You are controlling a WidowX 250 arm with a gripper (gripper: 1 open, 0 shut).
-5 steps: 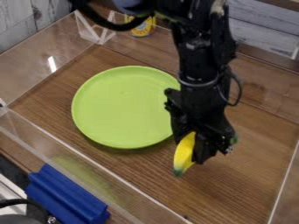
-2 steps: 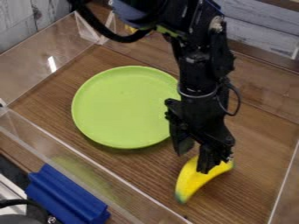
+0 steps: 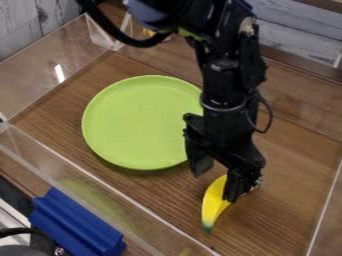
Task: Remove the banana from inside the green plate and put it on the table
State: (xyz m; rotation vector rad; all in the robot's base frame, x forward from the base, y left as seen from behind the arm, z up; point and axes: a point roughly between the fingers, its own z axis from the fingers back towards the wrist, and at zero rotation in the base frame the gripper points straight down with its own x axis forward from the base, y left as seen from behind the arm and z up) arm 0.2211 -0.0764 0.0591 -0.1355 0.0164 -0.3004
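My gripper (image 3: pixel 221 180): jaws standing wide, pointing down over the tabletop (image 3: pixel 158 190). One yellow banana (image 3: pixel 211 208): lying on the wood directly beneath the jaws, partly hidden by them. One green plate (image 3: pixel 138 122): resting beside the jaws, banana outside its rim.

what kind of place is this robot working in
Probably a robotics lab or test bench: a black robot arm over a wood-grain tabletop bordered by clear walls, with a plain green plate.
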